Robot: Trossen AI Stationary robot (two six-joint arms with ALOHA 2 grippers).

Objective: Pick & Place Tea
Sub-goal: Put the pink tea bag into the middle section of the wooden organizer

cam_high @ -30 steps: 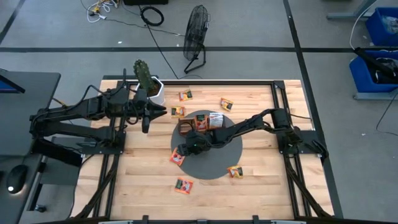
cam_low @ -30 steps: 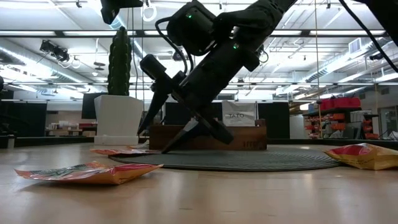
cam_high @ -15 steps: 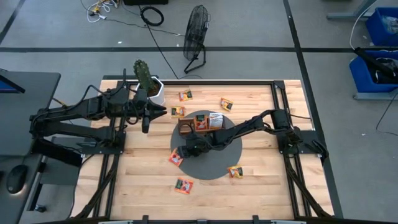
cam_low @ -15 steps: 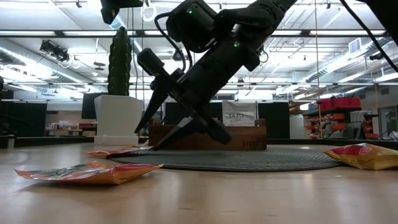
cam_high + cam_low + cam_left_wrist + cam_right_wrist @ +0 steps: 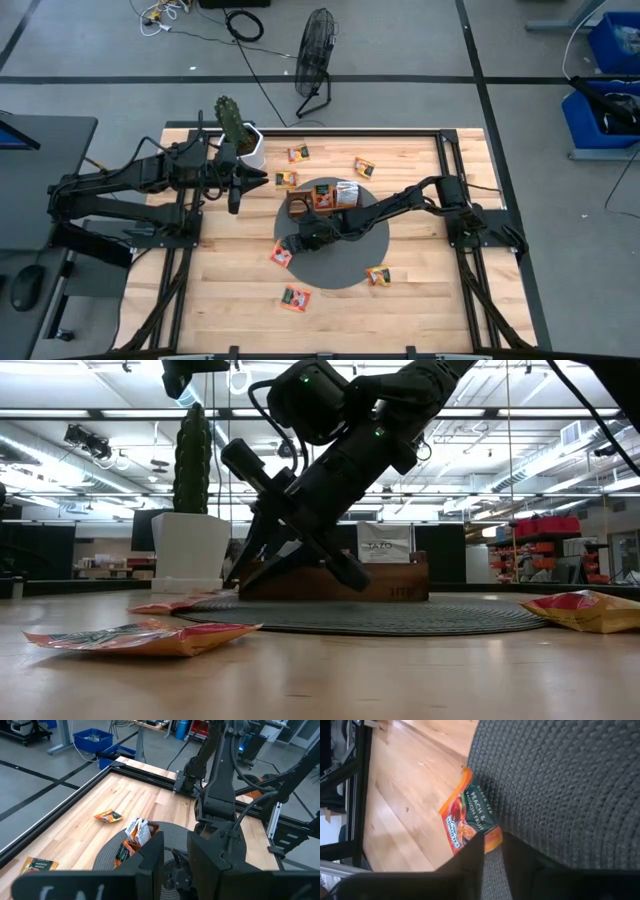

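Tea sachet (image 5: 469, 819): orange-red, dark green label; flat.

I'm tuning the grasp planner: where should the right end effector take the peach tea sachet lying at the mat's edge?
Probably by the sachet's crimped edge that overlaps the mat, where it seems to sit slightly raised. It lies flat, so come steeply from above with the right end effector, one finger on the mat side, and pinch across that thin edge.
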